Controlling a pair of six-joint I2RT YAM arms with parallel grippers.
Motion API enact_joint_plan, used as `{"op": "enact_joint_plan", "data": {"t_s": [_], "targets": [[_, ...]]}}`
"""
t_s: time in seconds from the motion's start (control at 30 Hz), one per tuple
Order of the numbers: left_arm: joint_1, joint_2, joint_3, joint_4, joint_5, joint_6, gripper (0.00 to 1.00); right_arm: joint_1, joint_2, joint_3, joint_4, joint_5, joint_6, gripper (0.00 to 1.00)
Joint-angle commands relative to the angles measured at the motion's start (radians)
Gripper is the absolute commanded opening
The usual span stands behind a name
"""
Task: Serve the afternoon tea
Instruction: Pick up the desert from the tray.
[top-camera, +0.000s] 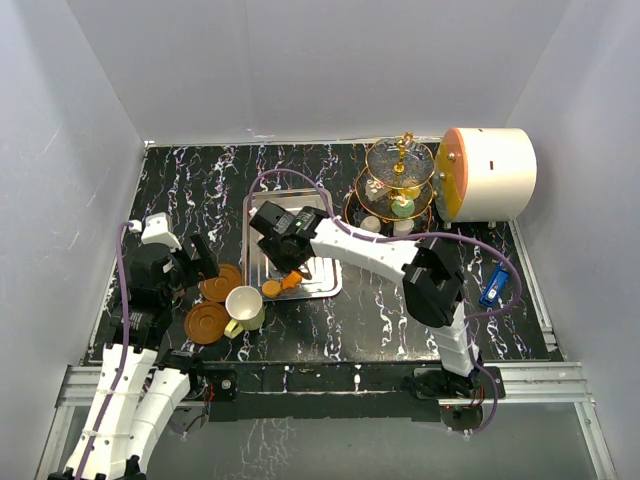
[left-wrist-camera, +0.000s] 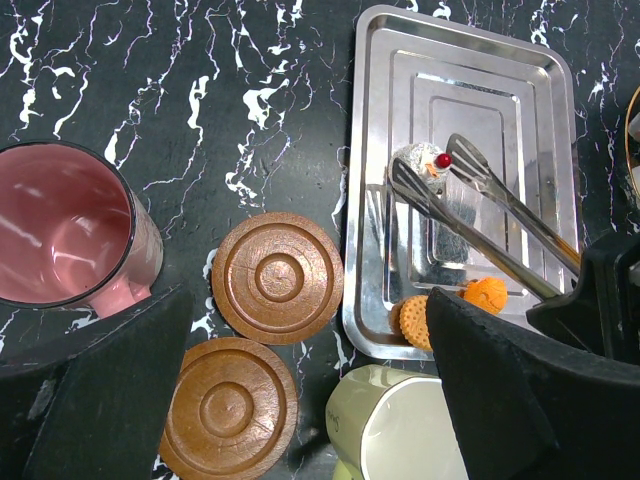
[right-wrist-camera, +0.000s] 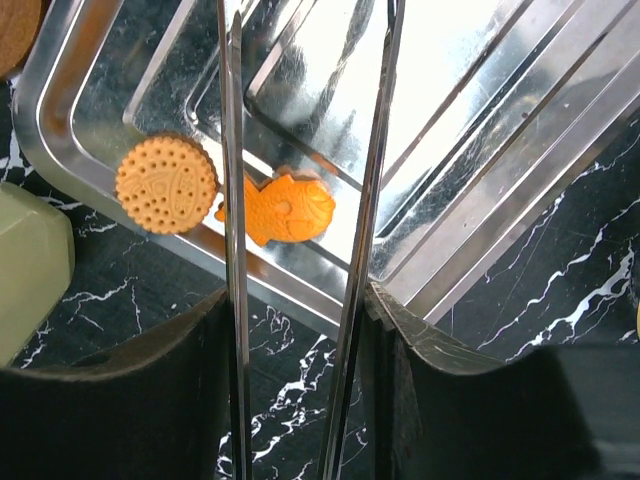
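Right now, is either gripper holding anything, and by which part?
The right gripper holds metal tongs by their handle end; the left gripper is open and empty.

The table is smooth black stone-look with white veins and a soft sheen. The tray on it and the thin tongs are polished, mirror-bright metal. Toward the table's left edge the saucers look like matt brown ringed wood, the cream cup and pink cup are glossy, and the round biscuit at the tray's rim is matt and dotted.
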Motion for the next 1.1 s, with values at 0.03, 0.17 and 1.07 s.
{"op": "enact_joint_plan", "data": {"t_s": [0.03, 0.17, 1.07], "targets": [[-0.002, -0.004, 0.028, 0.002, 0.008, 0.008, 0.99, -0.021, 0.027, 0.089, 0.02, 0.002, -0.017, 0.43], [-0.002, -0.004, 0.027, 0.003, 0.008, 0.008, 0.99, -0.021, 0.03, 0.086, 0.013, -0.024, -0.009, 0.35], [-0.002, 0.007, 0.028, 0.004, 0.013, 0.008, 0.99, -0.023, -0.452, -0.284, 0.029, 0.025, 0.136, 0.26]]}}
